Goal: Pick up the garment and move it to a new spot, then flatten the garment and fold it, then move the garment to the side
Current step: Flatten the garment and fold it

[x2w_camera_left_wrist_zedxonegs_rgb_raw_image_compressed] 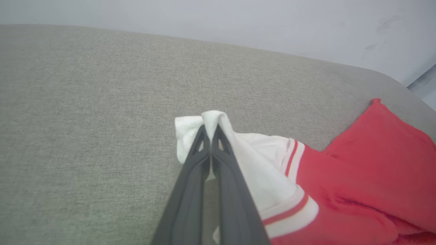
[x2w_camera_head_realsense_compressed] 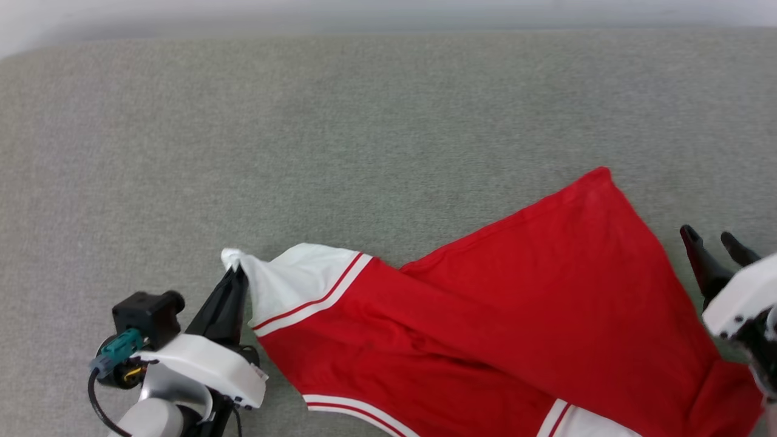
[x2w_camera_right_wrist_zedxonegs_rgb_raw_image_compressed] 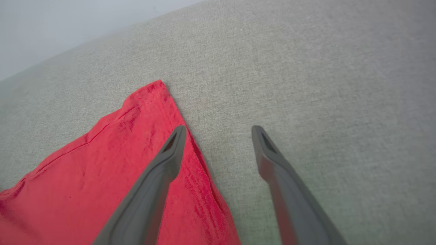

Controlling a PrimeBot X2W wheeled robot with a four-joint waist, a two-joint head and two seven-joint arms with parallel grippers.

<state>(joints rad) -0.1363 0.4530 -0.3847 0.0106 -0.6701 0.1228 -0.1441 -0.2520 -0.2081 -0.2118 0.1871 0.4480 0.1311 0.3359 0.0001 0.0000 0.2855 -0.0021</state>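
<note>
The garment [x2w_camera_head_realsense_compressed: 498, 315], a red jersey with white sleeves and red-striped trim, lies spread over the lower right of the grey cloth surface, one red corner pointing up and away. At the lower left my left gripper [x2w_camera_head_realsense_compressed: 238, 274] is shut on the tip of a white sleeve, which bunches around its fingertips [x2w_camera_left_wrist_zedxonegs_rgb_raw_image_compressed: 210, 131]. My right gripper [x2w_camera_head_realsense_compressed: 710, 235] stands open at the right edge, just beside the red hem and holding nothing. In the right wrist view one of its fingers [x2w_camera_right_wrist_zedxonegs_rgb_raw_image_compressed: 173, 143] hovers over the red cloth [x2w_camera_right_wrist_zedxonegs_rgb_raw_image_compressed: 112, 170] and the other over bare surface.
The grey fabric surface [x2w_camera_head_realsense_compressed: 303, 133] stretches wide behind and to the left of the garment. A pale wall [x2w_camera_left_wrist_zedxonegs_rgb_raw_image_compressed: 238, 20] runs along its far edge.
</note>
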